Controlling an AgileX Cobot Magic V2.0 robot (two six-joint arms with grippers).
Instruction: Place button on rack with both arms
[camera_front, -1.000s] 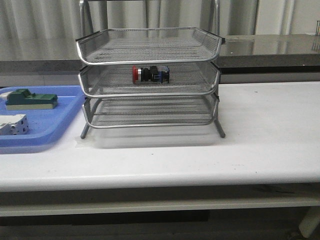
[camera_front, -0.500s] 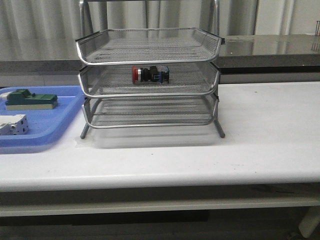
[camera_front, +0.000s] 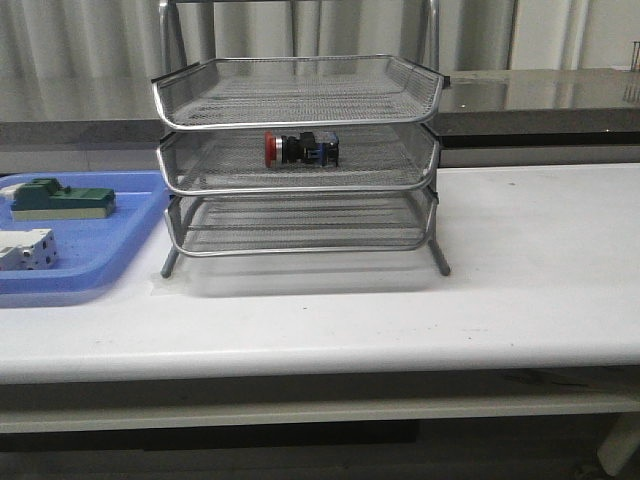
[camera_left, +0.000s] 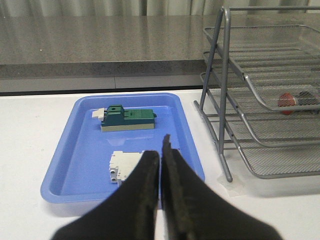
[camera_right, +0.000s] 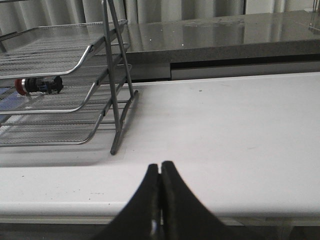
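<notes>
The button (camera_front: 300, 148), red head to the left, lies on its side on the middle tray of the silver wire-mesh rack (camera_front: 298, 105). It also shows in the left wrist view (camera_left: 298, 99) and the right wrist view (camera_right: 38, 85). My left gripper (camera_left: 160, 151) is shut and empty, pulled back in front of the blue tray, left of the rack (camera_left: 270, 90). My right gripper (camera_right: 160, 169) is shut and empty, near the table's front edge, right of the rack (camera_right: 60, 55). Neither arm shows in the front view.
A flat blue plastic tray (camera_front: 110, 245) stands left of the rack and holds a green block (camera_front: 60, 200) and a white block (camera_front: 25, 250). In the left wrist view the tray (camera_left: 80, 170) holds the green block (camera_left: 127, 118) and a white block (camera_left: 125, 162).
</notes>
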